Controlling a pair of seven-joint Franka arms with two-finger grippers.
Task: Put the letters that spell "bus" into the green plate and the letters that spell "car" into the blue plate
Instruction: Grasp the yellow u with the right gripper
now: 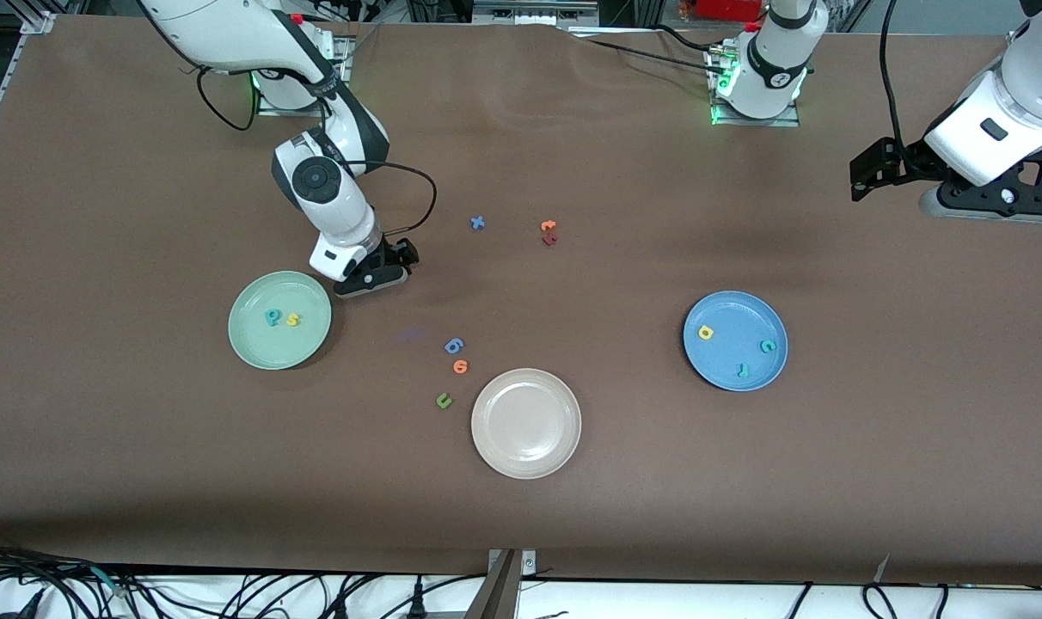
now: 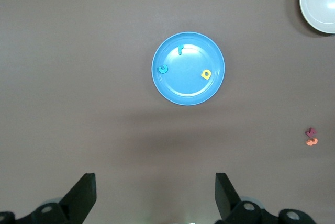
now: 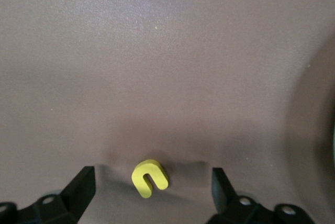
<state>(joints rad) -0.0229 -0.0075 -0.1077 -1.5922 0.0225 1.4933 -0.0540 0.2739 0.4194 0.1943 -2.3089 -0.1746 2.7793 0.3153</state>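
Note:
The green plate [image 1: 259,344] holds a teal b [image 1: 272,317] and a yellow s [image 1: 293,320]. Beside it, toward the left arm's end, my right gripper [image 1: 369,277] is down at the table. In the right wrist view the right gripper [image 3: 152,183] is open, with the yellow u [image 3: 149,178] lying on the table between its fingers, touching neither. The blue plate [image 1: 732,318] carries a yellow a [image 1: 705,332], a teal c [image 1: 768,346] and a teal r [image 1: 743,370]. My left gripper [image 1: 994,202] waits open, high over the left arm's end of the table.
A beige plate [image 1: 526,422] lies nearest the front camera. Close to it are a blue 6 [image 1: 454,346], an orange 6 [image 1: 460,366] and an olive u [image 1: 444,400]. Nearer the bases lie a blue x [image 1: 477,223], an orange t [image 1: 548,226] and a dark red letter [image 1: 549,239].

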